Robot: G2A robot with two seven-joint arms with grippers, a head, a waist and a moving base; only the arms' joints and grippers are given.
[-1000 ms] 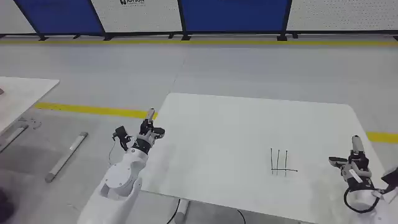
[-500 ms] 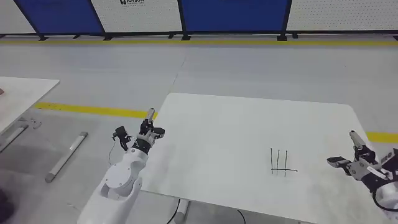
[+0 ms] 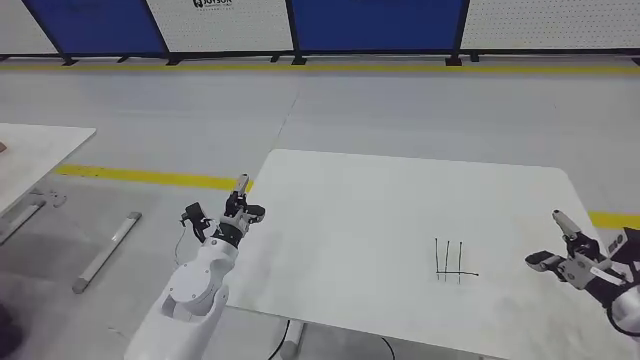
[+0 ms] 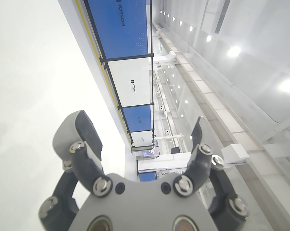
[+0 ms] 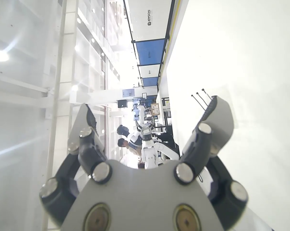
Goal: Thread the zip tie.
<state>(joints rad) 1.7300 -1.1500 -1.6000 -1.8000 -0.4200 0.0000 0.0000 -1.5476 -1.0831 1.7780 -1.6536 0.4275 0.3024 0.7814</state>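
Top view has the white bench with the left gripper at its left edge and the right gripper at its near right edge, both spread wide and holding nothing, and the black zip ties lying flat near the right gripper, apart from it.

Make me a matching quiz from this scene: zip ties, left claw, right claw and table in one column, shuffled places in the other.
1. zip ties
2. left claw
3. right claw
4. table

A. at the table's right edge
B. underneath the ties
C. lying flat, nearer the right claw
D. at the table's left edge

Pairs: 1-C, 2-D, 3-A, 4-B
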